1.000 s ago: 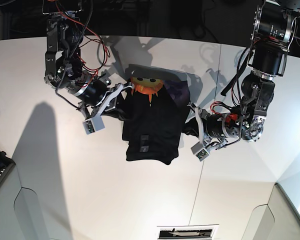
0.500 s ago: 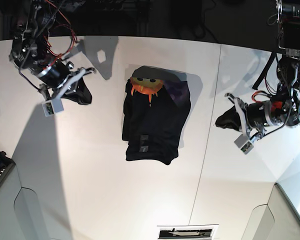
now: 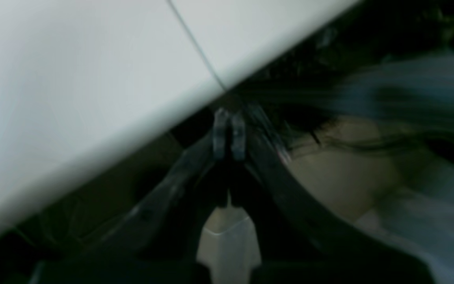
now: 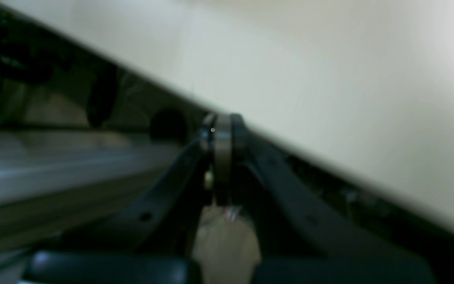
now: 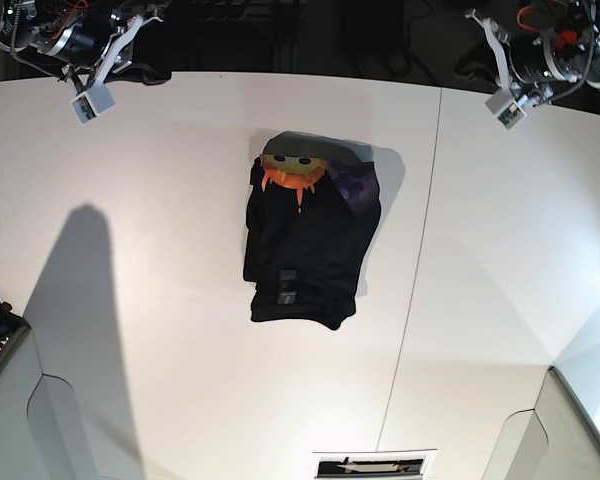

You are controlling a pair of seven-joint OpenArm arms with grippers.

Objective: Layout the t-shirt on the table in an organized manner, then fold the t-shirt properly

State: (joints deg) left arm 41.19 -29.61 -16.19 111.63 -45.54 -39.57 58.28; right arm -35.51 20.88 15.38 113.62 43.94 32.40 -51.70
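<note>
Base view gives you what the wrist views miss: the t-shirt (image 5: 308, 240) folded at frame centre on the table (image 5: 160, 300). Both wrist views are blurred, showing only table edge. Left gripper (image 3: 229, 132) and right gripper (image 4: 222, 132) are clamped closed, empty, in the upper corners, well apart from the shirt.
</note>
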